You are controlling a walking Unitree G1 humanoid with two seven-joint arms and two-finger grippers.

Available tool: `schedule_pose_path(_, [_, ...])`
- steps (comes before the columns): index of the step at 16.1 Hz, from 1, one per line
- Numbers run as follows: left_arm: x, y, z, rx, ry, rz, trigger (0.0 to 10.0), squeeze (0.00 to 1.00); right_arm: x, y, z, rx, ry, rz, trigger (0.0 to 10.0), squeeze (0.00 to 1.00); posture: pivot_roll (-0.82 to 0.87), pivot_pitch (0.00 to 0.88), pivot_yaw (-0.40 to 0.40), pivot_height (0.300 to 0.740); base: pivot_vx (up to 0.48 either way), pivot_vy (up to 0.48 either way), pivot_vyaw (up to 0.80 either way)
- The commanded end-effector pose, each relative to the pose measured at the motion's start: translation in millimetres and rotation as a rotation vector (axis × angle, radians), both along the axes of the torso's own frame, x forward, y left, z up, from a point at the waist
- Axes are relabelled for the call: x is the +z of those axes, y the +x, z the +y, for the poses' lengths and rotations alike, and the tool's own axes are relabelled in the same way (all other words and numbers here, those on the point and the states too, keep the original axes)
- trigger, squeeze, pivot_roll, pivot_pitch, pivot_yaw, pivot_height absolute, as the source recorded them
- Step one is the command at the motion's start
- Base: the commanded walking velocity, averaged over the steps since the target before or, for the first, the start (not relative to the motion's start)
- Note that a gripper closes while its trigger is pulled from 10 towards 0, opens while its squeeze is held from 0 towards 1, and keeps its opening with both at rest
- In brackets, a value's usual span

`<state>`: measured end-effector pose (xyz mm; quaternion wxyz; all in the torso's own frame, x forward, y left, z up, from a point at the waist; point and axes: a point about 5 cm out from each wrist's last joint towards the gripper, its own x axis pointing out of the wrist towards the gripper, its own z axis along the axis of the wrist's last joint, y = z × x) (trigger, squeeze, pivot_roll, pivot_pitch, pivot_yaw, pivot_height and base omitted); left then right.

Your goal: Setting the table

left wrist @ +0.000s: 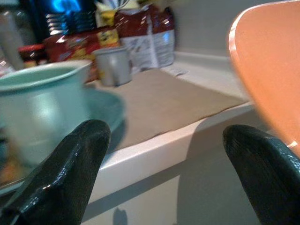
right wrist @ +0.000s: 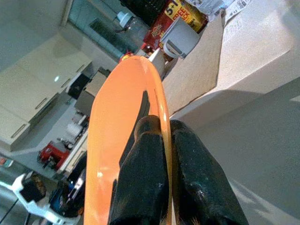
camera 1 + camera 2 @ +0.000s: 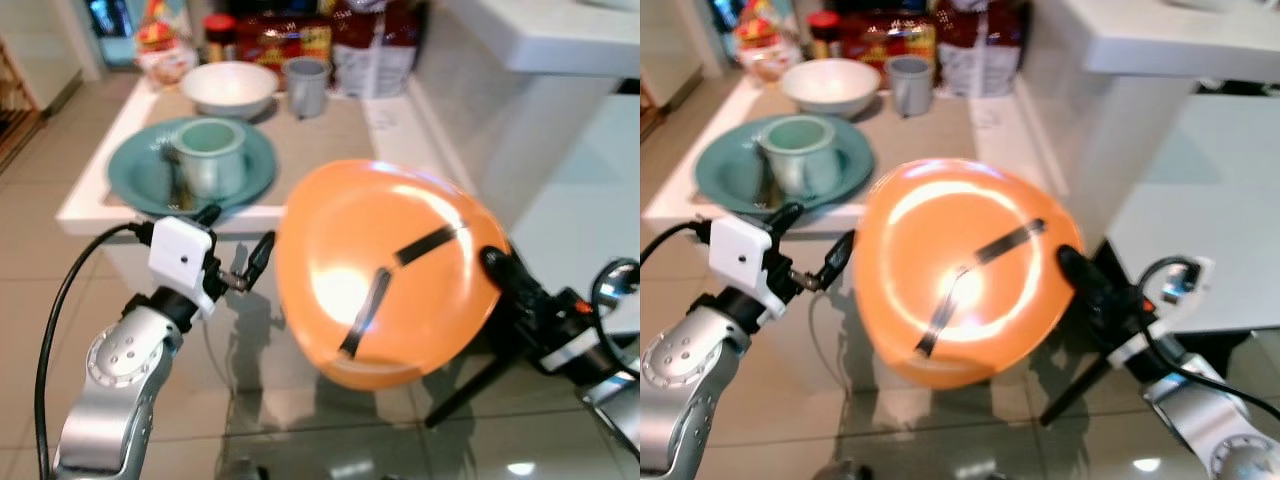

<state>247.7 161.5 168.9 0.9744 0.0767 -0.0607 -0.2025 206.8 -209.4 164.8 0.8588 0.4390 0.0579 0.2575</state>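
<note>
The counter [image 3: 330, 150] already has a teal plate [image 3: 140, 175] with a mug [image 3: 212, 157] on it, plus a white bowl [image 3: 228, 88] and grey cup [image 3: 306, 86] behind. The orange plate [image 3: 385, 270] isn't down yet: it's tilted in the air off the counter's front edge, right gripper [image 2: 164, 154] jaws clenched on its rim. Left gripper [image 3: 235, 250] hovers beside it, jaws spread and empty.

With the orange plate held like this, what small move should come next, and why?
Probably carry the orange plate forward over the bare tabletop and level it. The right gripper pinches its rim, tilted steeply, short of the table edge; the teal plate with its cup fills the near left.
</note>
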Motion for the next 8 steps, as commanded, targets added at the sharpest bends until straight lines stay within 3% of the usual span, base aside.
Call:
schedule_pose_path(1, [2.3, 1.0, -11.4, -0.036, 0.000, -0.021, 10.0, 0.00, 12.4, 3.4, -2.2, -0.037, -0.017, -0.064, 10.0, 0.00, 0.08, 0.035, -0.028, 0.740, 0.000, -0.480, 0.00])
schedule_pose_path(3, [2.1, 4.8, -15.0, -0.032, 0.000, -0.024, 10.0, 0.00, 15.6, 8.7, -1.8, -0.066, -0.029, -0.080, 10.0, 0.00, 0.08, 0.035, -0.028, 0.740, 0.000, -0.480, 0.00])
schedule_pose_path(5, [2.7, 10.0, -20.0, -0.032, -0.001, -0.022, 10.0, 0.00, 19.4, 9.3, 4.4, -0.032, -0.043, -0.110, 10.0, 0.00, 0.07, 0.038, -0.024, 0.740, 0.000, -0.480, 0.80])
schedule_pose_path(8, [5.8, 15.2, -20.9, -0.021, 0.002, -0.037, 10.0, 0.00, 16.7, 10.9, 1.0, -0.059, -0.049, -0.088, 10.0, 0.00, 0.07, 0.038, -0.026, 0.740, 0.000, -0.480, 0.80])
